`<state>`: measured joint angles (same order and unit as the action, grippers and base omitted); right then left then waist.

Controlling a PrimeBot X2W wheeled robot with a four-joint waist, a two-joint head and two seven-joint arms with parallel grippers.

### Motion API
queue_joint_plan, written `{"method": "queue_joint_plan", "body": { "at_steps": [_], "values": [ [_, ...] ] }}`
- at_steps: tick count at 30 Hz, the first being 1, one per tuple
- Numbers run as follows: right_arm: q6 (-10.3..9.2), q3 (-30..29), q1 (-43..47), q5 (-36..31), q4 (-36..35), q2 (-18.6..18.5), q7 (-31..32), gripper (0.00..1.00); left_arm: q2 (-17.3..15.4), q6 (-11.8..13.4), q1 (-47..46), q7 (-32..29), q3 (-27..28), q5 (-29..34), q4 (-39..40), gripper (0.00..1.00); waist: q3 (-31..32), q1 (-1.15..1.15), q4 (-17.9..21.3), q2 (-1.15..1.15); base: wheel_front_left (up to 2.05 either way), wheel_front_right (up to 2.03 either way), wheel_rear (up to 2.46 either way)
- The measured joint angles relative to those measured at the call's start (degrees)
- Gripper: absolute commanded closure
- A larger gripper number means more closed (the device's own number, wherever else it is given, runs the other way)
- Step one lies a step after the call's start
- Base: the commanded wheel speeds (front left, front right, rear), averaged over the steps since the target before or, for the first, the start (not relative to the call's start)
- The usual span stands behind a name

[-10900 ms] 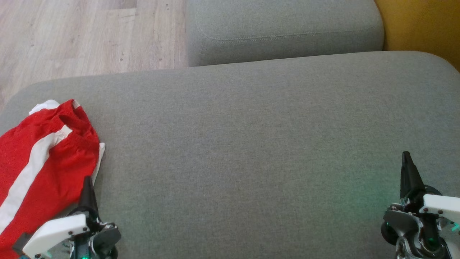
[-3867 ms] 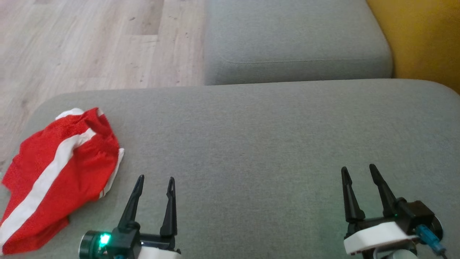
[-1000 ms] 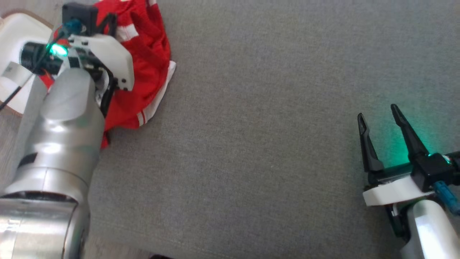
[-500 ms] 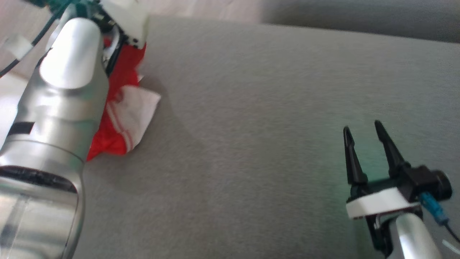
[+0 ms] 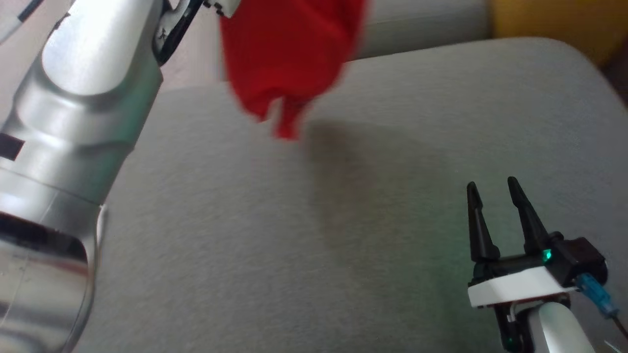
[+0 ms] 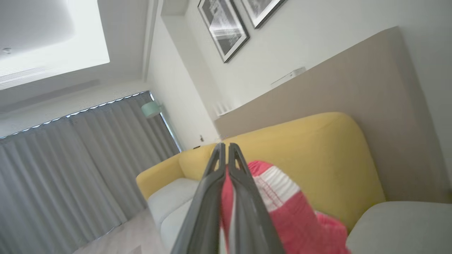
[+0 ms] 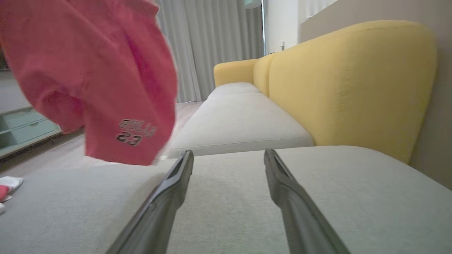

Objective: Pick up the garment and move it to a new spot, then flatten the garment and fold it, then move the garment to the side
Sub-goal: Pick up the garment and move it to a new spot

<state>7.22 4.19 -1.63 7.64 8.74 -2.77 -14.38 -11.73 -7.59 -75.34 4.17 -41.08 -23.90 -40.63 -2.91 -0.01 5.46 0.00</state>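
Note:
The garment [image 5: 289, 63] is a red pair of shorts with white stripes, hanging in the air above the grey cushion [image 5: 294, 245] at the upper middle of the head view. In the left wrist view my left gripper [image 6: 224, 148] is shut on the garment [image 6: 282, 211], red cloth pinched between its fingers. My left forearm [image 5: 83, 122] rises along the left of the head view. My right gripper [image 5: 490, 189] stands open low over the cushion at the lower right, nothing between its fingers. In the right wrist view the garment [image 7: 106, 81] hangs at the upper left, beyond my right gripper [image 7: 229, 154].
A second grey seat cushion [image 7: 240, 120] lies beyond the one I work on. The yellow sofa back [image 7: 353, 81] runs along the right. Wooden floor [image 7: 42, 151] lies past the left edge, with small white and red items [image 7: 7, 187] on the cushion near it.
My left gripper has lifted the garment off the cushion's left part and swung it up and to the right. The head camera has shifted too. My right gripper has opened.

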Motion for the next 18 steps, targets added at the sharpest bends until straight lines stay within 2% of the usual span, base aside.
{"method": "queue_joint_plan", "body": {
  "at_steps": [5, 10, 13, 17, 18],
  "values": [
    [0.0, 0.1, 0.0, 1.3, -1.4, 0.0, 0.0, 0.0, 0.2, 0.0, 3.8, 1.1, -1.9, -3.2, 1.4, 1.0, -0.4, 0.0, 5.4, 0.0, 0.0, 0.0, 0.0],
    [0.0, -0.9, -0.2, 2.3, -2.4, 0.0, 0.0, 0.0, 0.8, 0.1, 16.7, 4.4, -4.9, -4.4, -0.3, 1.0, -3.9, 0.02, 6.7, 0.0, 0.0, 0.0, 0.0],
    [0.0, -1.2, -0.3, 2.5, -2.5, 0.0, 0.0, 0.0, 0.5, 2.5, 27.8, 7.5, -6.0, -4.6, -4.7, 1.0, -5.9, 0.03, 6.6, 0.0, 0.0, 0.0, 0.0],
    [0.0, -2.5, -0.3, 2.5, -2.4, 0.1, 0.0, 0.0, 1.2, 7.4, 36.9, 9.9, -3.1, -6.0, -7.8, 1.0, -6.9, 0.02, 4.8, 0.0, 0.0, 0.0, 0.0],
    [0.0, -2.8, -0.3, 2.5, -2.3, 0.1, 0.0, 0.0, 1.4, 8.5, 38.0, 10.0, -1.2, -6.0, -6.7, 0.52, -6.9, 0.02, 4.3, 0.0, 0.0, 0.0, 0.0]
  ]
}}
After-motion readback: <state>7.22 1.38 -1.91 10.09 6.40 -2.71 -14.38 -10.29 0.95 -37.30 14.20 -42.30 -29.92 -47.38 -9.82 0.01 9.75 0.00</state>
